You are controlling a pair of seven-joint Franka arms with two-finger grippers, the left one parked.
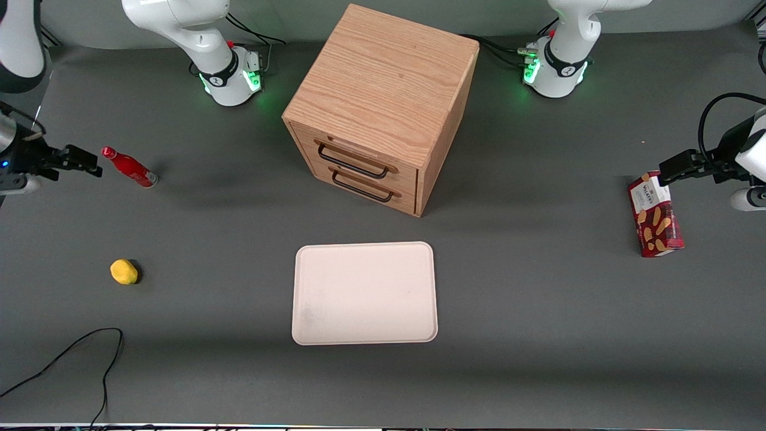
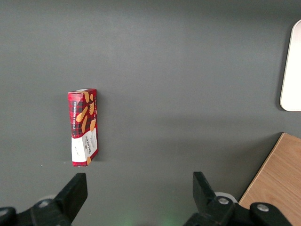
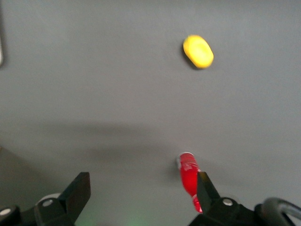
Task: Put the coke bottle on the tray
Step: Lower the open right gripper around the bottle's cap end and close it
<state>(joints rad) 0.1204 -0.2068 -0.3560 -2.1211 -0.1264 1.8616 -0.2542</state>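
Front view: the gripper (image 1: 90, 164) is moving high above the coke bottle (image 1: 129, 167) — fingers spread (nothing gripped), seemingly ready for a grasp; the tray (image 1: 364, 293) lies well apart.

Glossy coke bottle (image 1: 129, 168), matt tray (image 1: 364, 293), wooden cabinet (image 1: 383, 90)
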